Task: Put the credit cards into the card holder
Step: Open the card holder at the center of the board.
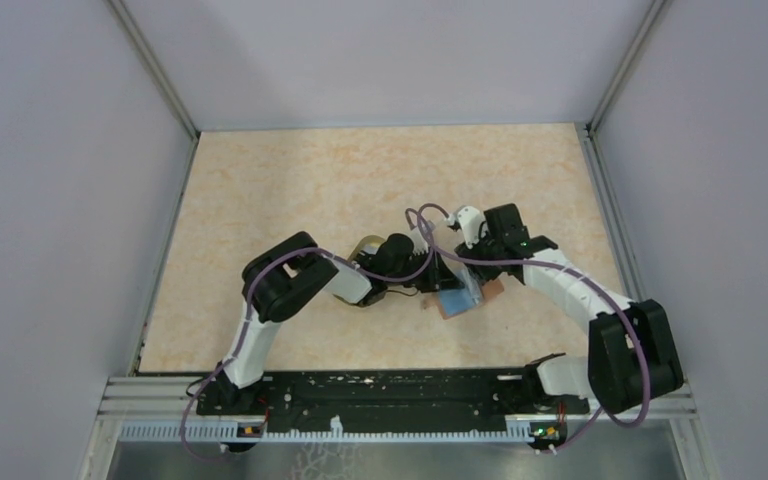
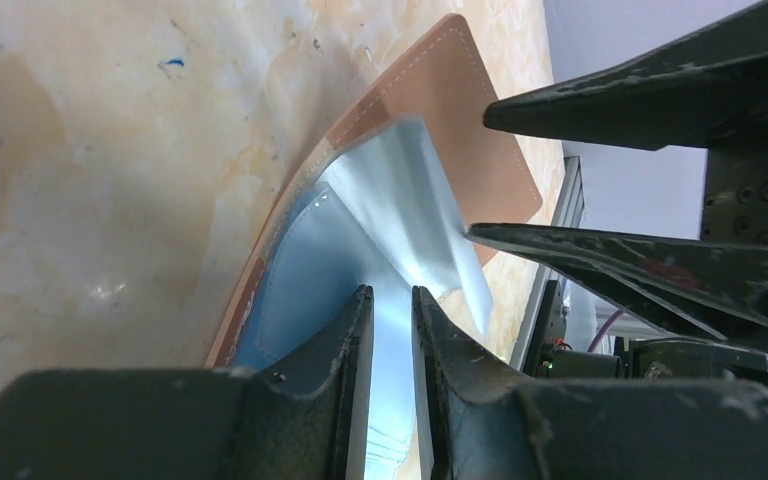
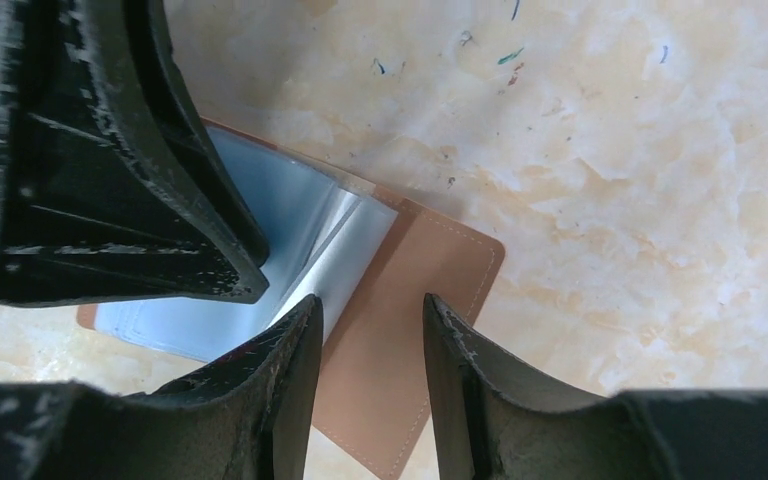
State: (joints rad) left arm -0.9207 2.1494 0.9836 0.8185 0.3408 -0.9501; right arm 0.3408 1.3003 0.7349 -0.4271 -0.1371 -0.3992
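Matt leathery card holder [image 3: 415, 330], glossy plastic sleeves [image 3: 305, 215]

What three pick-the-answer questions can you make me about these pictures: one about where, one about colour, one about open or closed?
1. Where is the holder?
A) on the table, in its nearer half
B) in the far left corner
C) hanging on the wall

2. What colour are its sleeves?
A) green
B) light blue
C) black

3. How is the holder?
A) folded closed
B) open, sleeves fanned up
C) torn in two

Answers:
1 A, the top view shows it lying on the table toward the near edge.
2 B, both wrist views show pale blue sleeves on a brown cover.
3 B, the cover lies spread flat and the sleeves lift away from it.
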